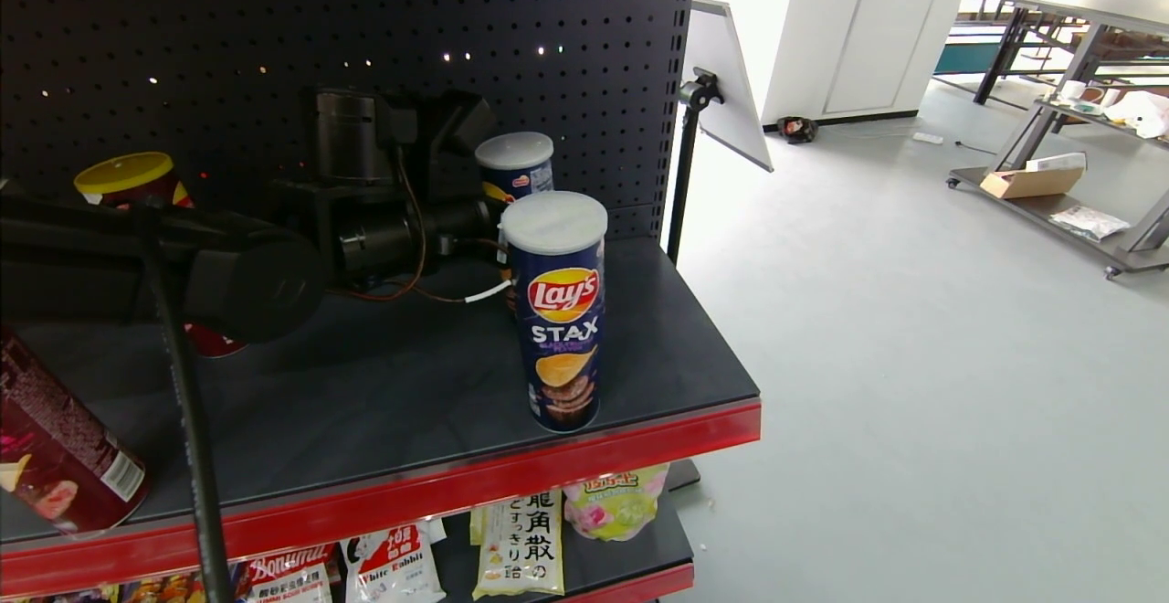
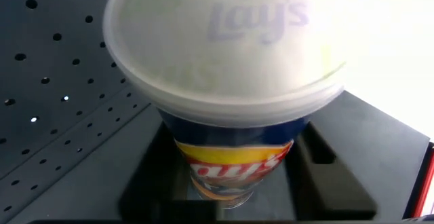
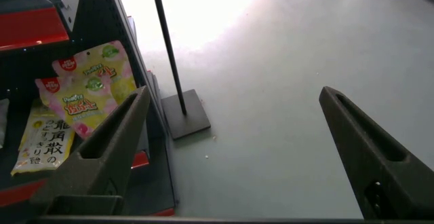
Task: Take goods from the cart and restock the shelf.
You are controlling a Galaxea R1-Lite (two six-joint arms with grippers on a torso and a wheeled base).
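while the left gripper [image 2: 232,187] is at a blue chip can [image 1: 517,166] at the back of the black top shelf [image 1: 365,393], just behind a second upright can [image 1: 559,311], the right gripper [image 3: 234,149] hangs with fingers spread wide over grey floor [image 3: 271,68] beside snack bags [image 3: 88,75].

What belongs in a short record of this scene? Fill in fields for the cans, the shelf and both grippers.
front can: blue, upright, near the shelf's front edge
rear can: upright by the pegboard, behind the front can
left gripper: at the rear can
right gripper: open, empty, over the floor
shelf: black top, red front edge
snack bags: on the level below
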